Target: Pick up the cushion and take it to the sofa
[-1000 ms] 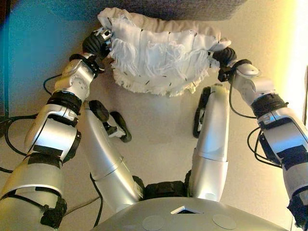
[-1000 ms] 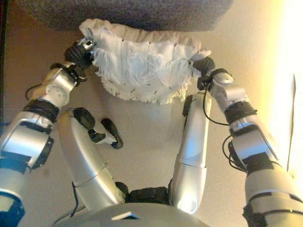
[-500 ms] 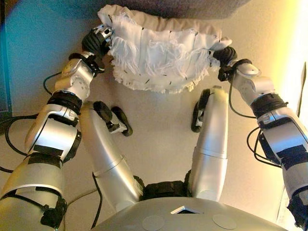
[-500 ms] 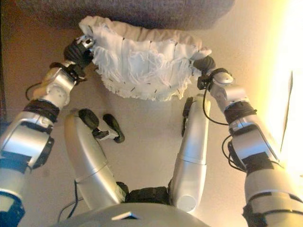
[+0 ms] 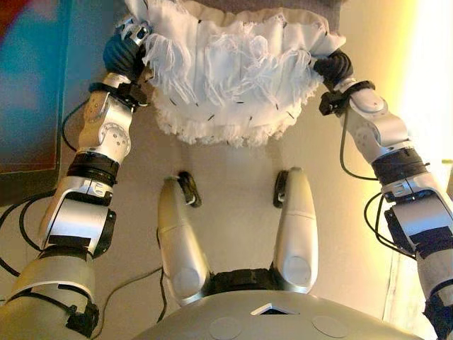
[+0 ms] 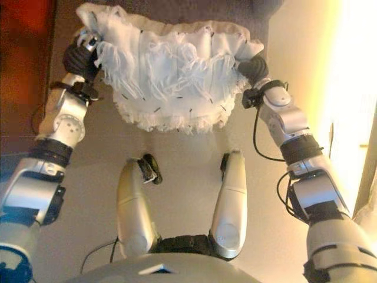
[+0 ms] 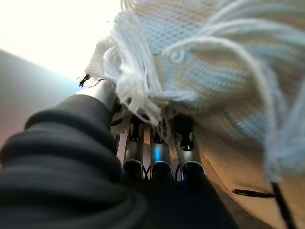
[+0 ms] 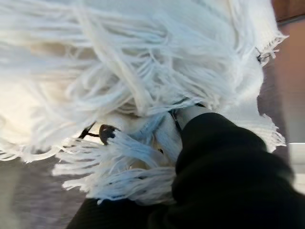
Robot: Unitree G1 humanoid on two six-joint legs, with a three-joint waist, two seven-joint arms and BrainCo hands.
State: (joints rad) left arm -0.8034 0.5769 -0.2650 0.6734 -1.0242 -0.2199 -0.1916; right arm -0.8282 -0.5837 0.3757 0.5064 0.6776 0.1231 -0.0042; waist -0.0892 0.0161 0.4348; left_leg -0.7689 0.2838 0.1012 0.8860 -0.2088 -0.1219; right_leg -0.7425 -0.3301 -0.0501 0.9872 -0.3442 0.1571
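1. Cushion (image 5: pixel 230 71), white and fringed, held up off the floor (image 5: pixel 233 177) between both hands.
2. Left hand (image 5: pixel 126 53) at cushion's left end, fingers (image 7: pixel 157 157) pressed into the fabric.
3. Right hand (image 5: pixel 333 67) at its right end; fingers buried in fringe, apparently clamped, cannot tell.
4. Sofa (image 6: pixel 194 9) just beyond cushion.

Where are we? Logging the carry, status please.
Both hands, left and right, at cushion ends, fingers hidden. Cushion lifted off floor. Sofa just ahead, nothing between.
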